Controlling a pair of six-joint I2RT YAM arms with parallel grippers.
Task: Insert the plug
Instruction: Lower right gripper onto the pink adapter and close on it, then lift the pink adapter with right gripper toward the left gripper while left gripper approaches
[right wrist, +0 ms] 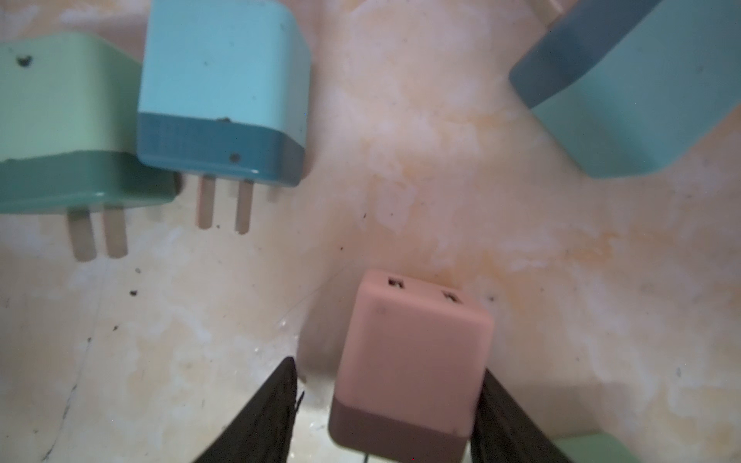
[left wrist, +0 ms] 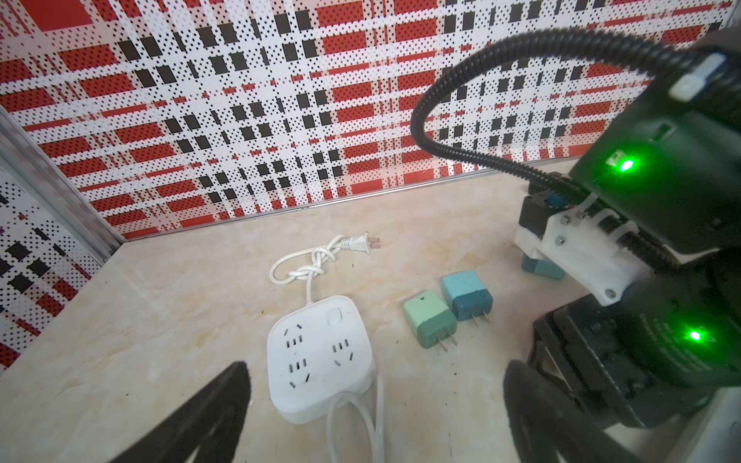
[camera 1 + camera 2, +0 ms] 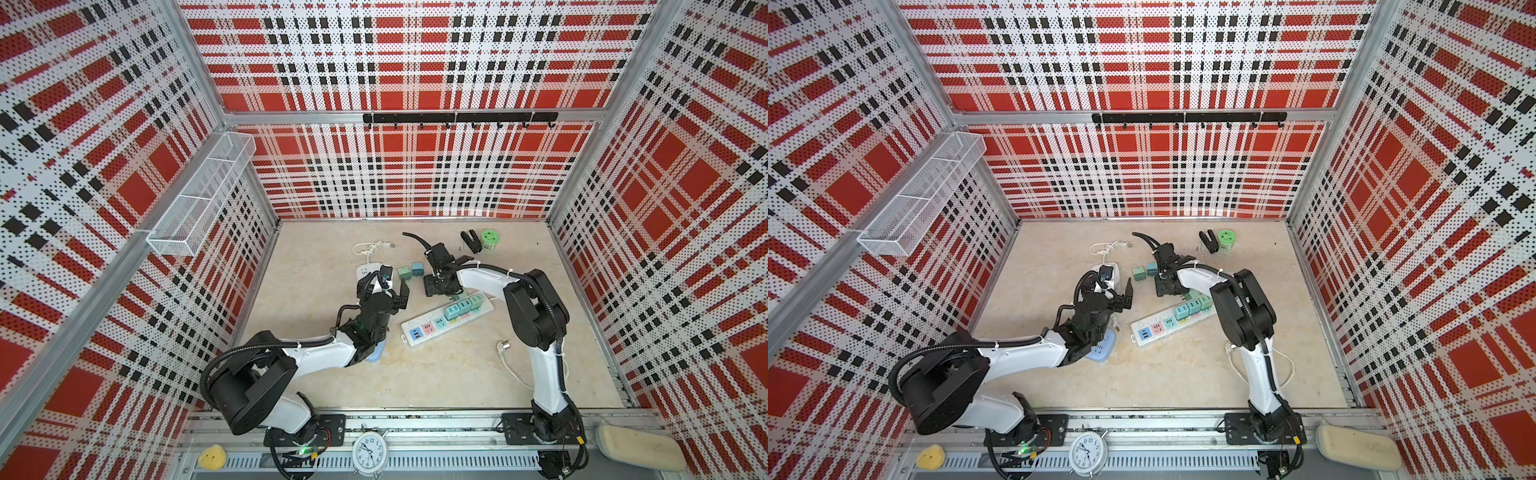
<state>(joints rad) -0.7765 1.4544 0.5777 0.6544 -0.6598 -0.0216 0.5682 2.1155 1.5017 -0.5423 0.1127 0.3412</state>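
A pink plug (image 1: pixel 409 360) sits between the fingers of my right gripper (image 1: pixel 389 366). One finger touches its side and a narrow gap shows at the other, so the gripper is open around it. From above the plug is hidden under the right gripper (image 3: pixel 440 286). The white power strip (image 3: pixel 428 328) lies just in front with several teal plugs in it. A loose green plug (image 3: pixel 403 272) and a blue plug (image 3: pixel 417 269) lie side by side to the gripper's left. My left gripper (image 2: pixel 379 385) hangs wide open and empty over a white square socket block (image 2: pixel 320 352).
A pale blue socket block (image 3: pixel 1102 349) lies under the left forearm. A black clip (image 3: pixel 469 241) and a green spool (image 3: pixel 490 240) sit at the back. A white corded plug (image 3: pixel 500 347) lies by the right arm. A knotted white cord (image 2: pixel 312 264) trails behind the square block.
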